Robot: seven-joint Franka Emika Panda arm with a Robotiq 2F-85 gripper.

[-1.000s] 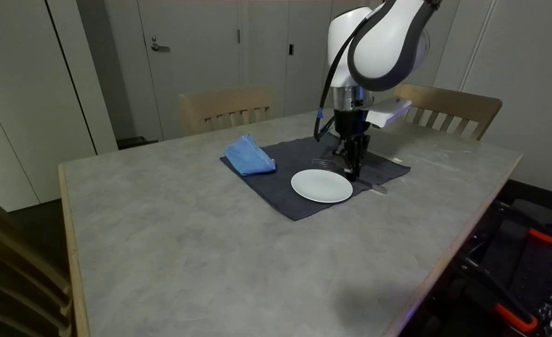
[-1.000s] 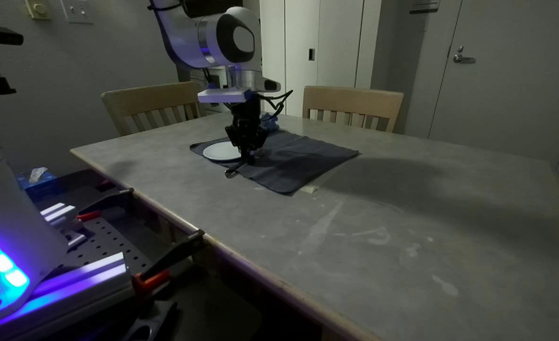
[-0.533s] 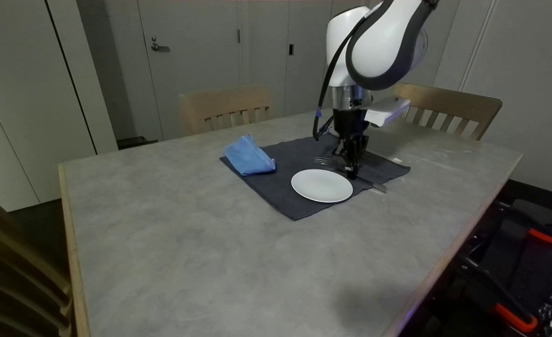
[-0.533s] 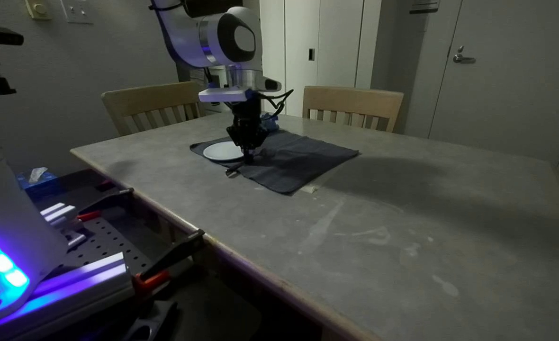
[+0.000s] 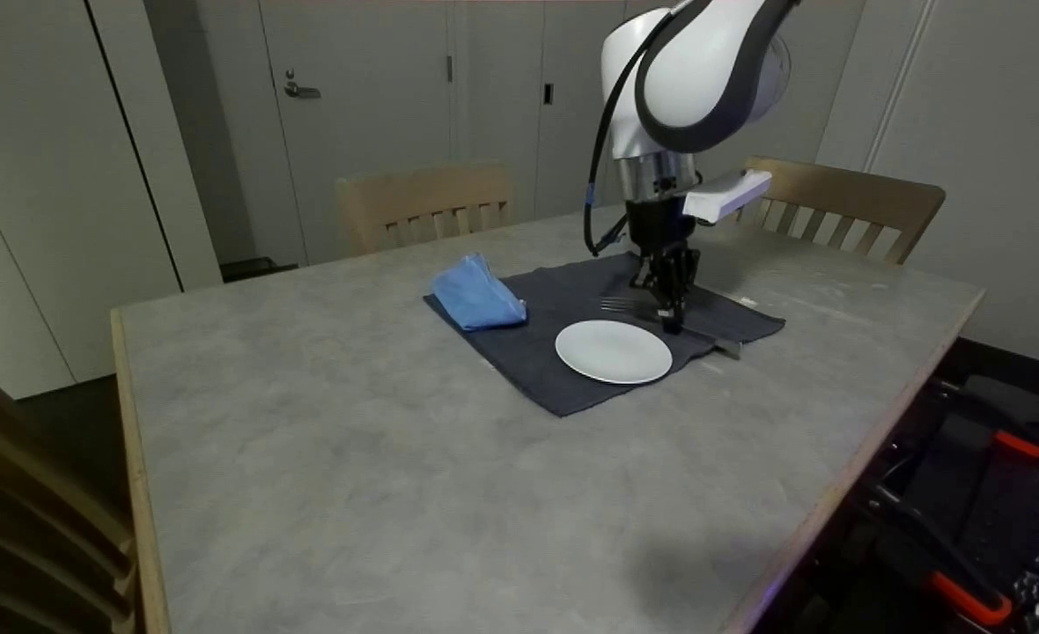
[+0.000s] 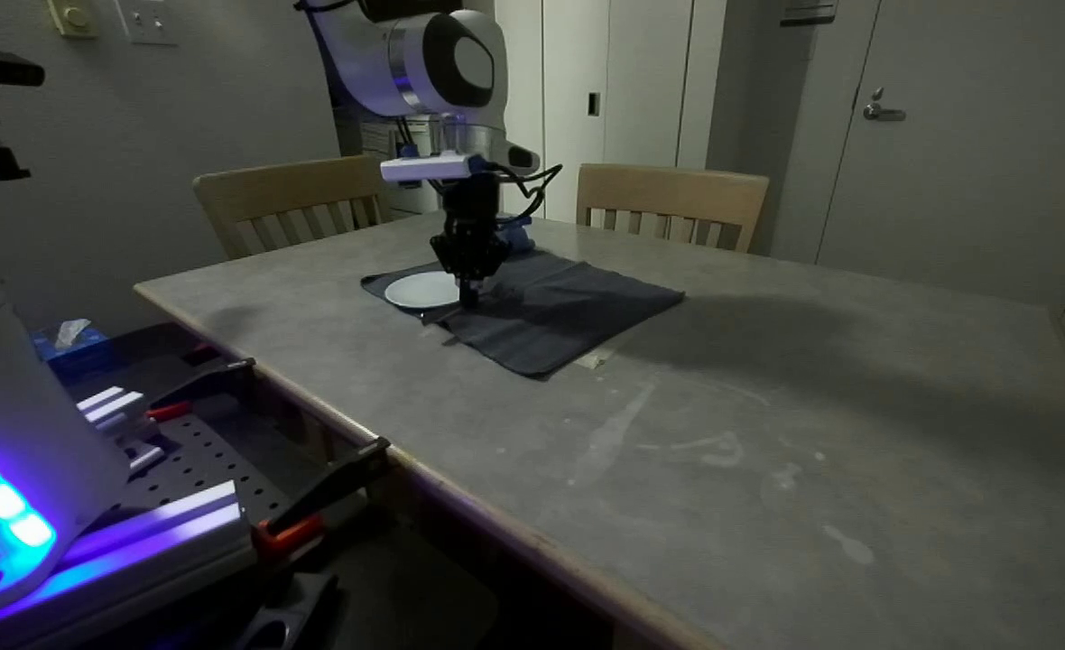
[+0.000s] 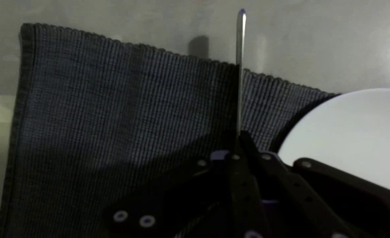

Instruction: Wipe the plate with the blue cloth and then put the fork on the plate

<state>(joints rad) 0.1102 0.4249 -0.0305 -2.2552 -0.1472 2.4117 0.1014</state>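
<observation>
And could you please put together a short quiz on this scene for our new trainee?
1. True or false: the blue cloth lies apart from the plate.
2. What is the pincer shut on? A) the plate B) the fork C) the blue cloth
3. Fill the gap: in the wrist view, the fork's handle end shows beyond the edge of the dark ____.

Key
1: true, with placemat showing between them in an exterior view
2: B
3: placemat
</observation>
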